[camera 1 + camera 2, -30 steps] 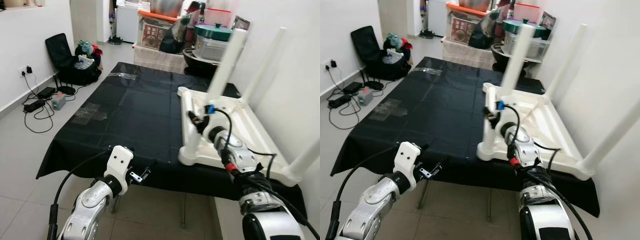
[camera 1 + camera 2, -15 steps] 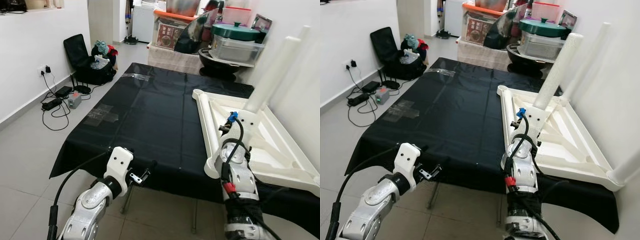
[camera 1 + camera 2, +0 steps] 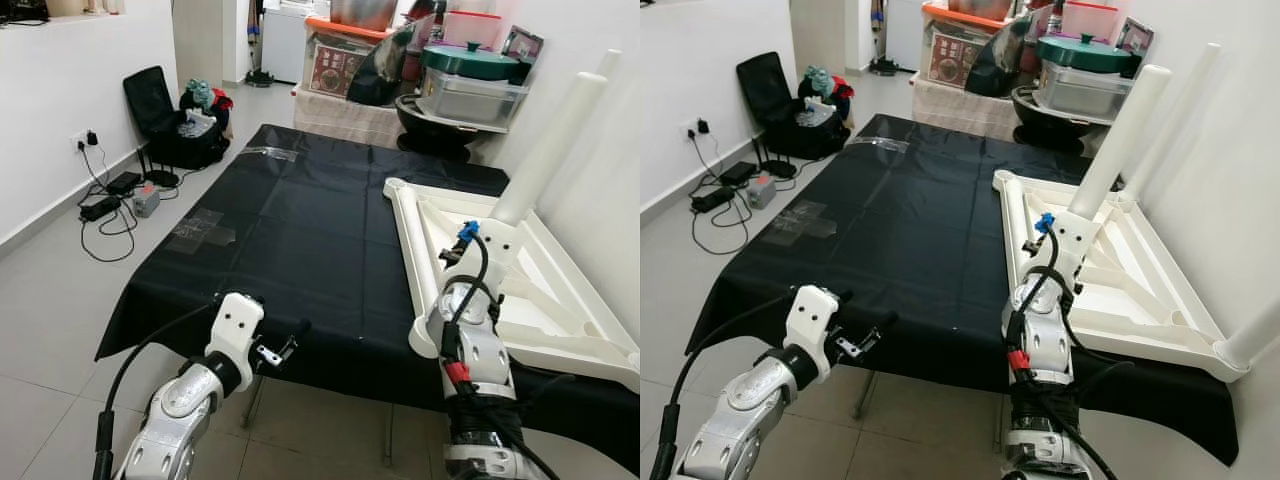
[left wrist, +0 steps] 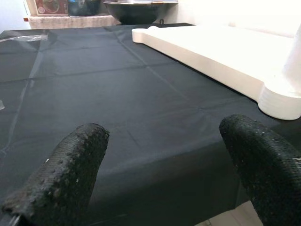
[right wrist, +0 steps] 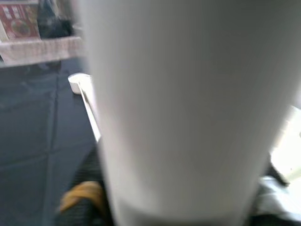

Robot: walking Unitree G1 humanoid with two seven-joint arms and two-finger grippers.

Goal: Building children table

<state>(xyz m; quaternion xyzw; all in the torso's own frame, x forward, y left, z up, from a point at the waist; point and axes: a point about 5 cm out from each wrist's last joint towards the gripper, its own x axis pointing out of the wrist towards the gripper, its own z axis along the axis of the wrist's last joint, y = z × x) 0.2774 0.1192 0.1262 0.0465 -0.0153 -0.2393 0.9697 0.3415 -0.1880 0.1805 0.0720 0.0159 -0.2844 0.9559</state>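
My right gripper (image 3: 1065, 235) still grips the white table leg (image 3: 1118, 145) on the upturned tabletop (image 3: 1140, 290); it has moved sideways and turned. My left gripper (image 3: 285, 350) keeps its jaws wide at the black worktop (image 3: 290, 230) edge.

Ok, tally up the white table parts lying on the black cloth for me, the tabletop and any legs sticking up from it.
upturned white tabletop: 1
white legs standing up from it: 3
Total: 4
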